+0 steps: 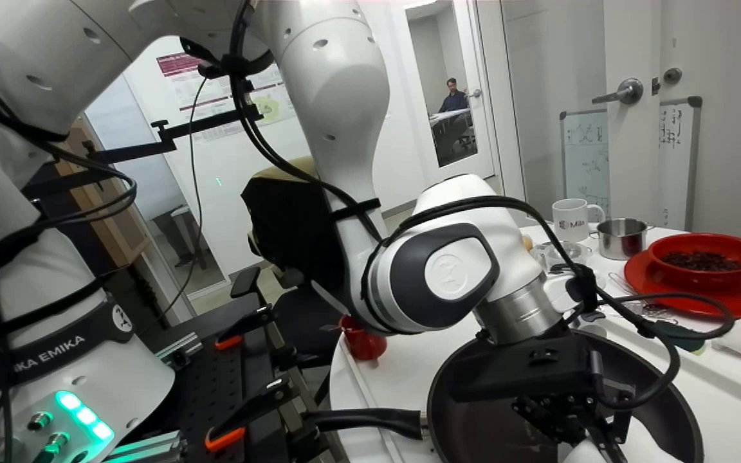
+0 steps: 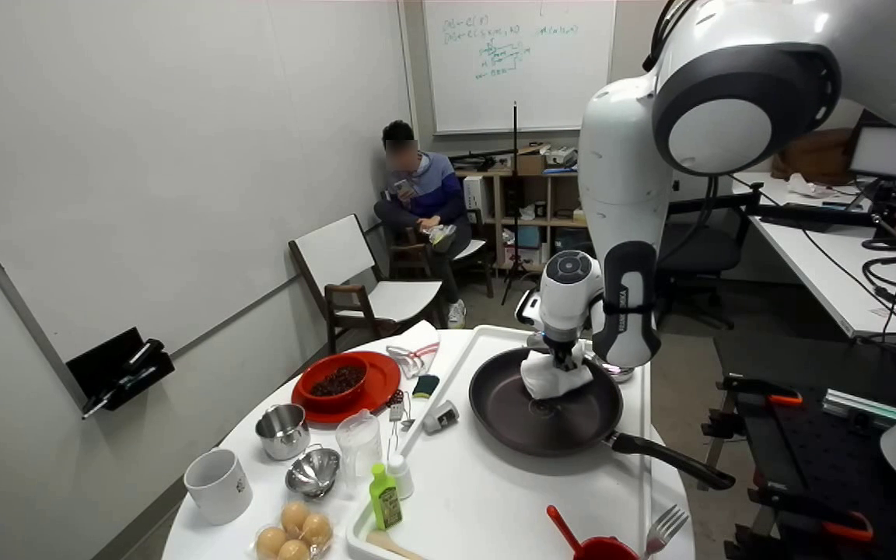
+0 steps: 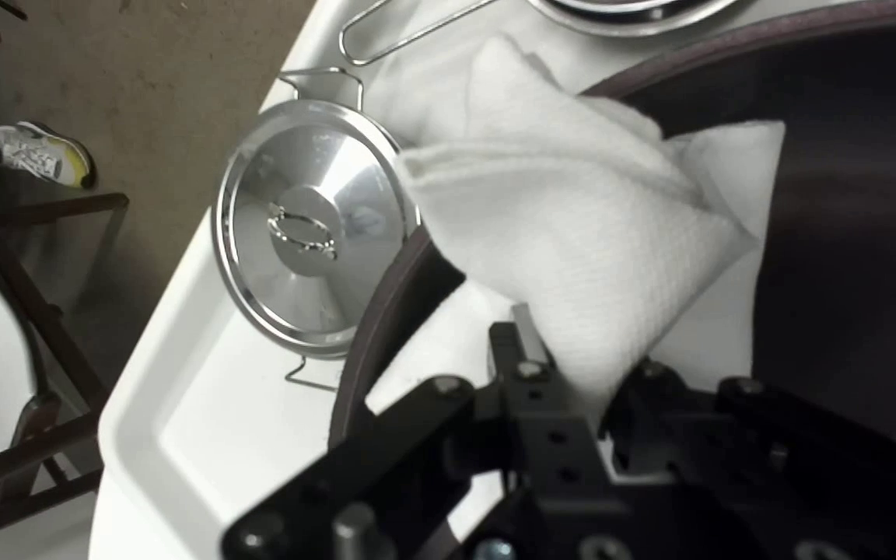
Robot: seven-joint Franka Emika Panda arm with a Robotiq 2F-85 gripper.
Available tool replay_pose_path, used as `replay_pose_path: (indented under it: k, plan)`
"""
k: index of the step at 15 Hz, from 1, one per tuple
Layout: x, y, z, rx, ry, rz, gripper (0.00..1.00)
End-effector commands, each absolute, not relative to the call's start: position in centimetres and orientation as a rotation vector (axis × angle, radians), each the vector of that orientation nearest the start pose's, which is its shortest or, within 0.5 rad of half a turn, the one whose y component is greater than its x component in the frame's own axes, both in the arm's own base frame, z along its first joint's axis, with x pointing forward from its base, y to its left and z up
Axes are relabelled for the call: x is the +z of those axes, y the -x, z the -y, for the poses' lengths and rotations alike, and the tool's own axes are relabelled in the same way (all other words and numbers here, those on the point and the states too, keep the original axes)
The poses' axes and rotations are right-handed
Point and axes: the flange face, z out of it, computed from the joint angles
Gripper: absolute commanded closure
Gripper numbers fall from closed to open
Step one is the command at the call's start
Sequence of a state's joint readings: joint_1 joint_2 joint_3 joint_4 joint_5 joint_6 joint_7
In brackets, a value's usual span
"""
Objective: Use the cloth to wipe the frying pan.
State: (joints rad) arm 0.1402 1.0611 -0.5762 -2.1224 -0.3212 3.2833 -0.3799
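— Where is the cloth?
— Inside the frying pan, bunched up, its lower edge near the ring mark at the pan's centre in an exterior view.
— And the jaws?
— They pinch it. In the wrist view the white fabric gathers between them, and loose folds spread past their tips.
— What does the pan stand on?
— A white tray on the tabletop. The pan's handle reaches over the tray's rim and past the tabletop's edge.
— What is close to the pan?
— A lidded steel pot, just beside it in the wrist view. I can't tell whether the two touch.
— Anything else on the tray?
— A green bottle stands near one corner, well apart from the pan.
— And off the tray?
— A red bowl of small dark bits sits on a red plate, seen in both exterior views. Near it are a dark green sponge and an open steel pot; past those come a white mug and four eggs.
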Motion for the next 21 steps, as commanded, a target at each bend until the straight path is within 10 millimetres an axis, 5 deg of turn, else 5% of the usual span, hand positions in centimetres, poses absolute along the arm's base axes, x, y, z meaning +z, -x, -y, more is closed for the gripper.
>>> replay_pose_path:
  k: [1,10,21]
  plan:
    - [-0.8,-48.8,23.1,0.067,3.512,0.923,0.92]
    - [-0.3,-51.5,21.6,-0.026,3.539,0.826,0.92]
    - [-0.8,-53.9,16.6,-0.133,3.527,0.905,0.92]
